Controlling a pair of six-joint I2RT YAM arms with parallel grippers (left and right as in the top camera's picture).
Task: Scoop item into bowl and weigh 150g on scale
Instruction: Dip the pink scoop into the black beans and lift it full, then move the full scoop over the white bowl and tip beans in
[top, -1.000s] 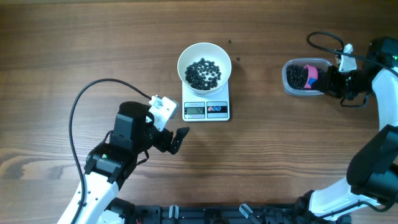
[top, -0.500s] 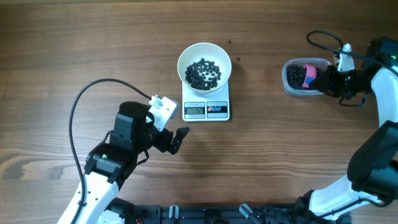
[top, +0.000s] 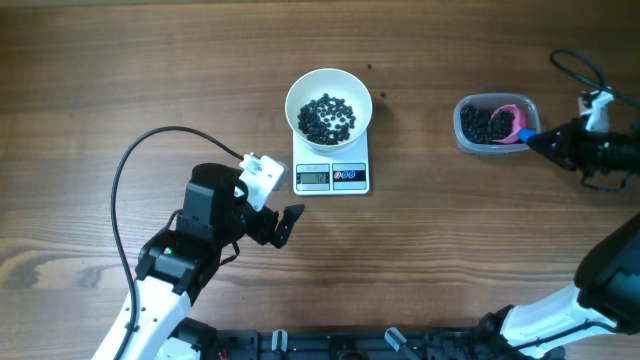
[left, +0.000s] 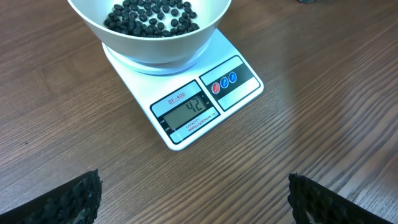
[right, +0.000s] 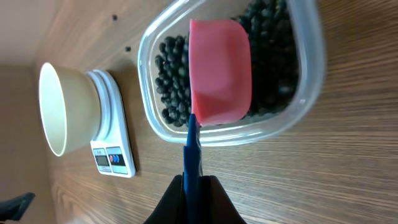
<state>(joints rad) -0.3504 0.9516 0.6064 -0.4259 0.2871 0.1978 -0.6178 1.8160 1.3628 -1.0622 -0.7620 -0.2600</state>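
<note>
Overhead: the bowl (top: 293, 98) sits on the scale (top: 331, 177) with item (top: 328, 117) inside. Your left gripper (top: 283, 225) hangs near the scale, jaws released and empty.

Left wrist: the display reads 42 (well short, I'd say).

Right wrist: your right gripper (right: 194, 183) has its jaws clenched on the scoop (right: 221, 68), its cup down in the tub (right: 261, 132). You're reloading, so dig in, lift level and carry it to the bowl.
</note>
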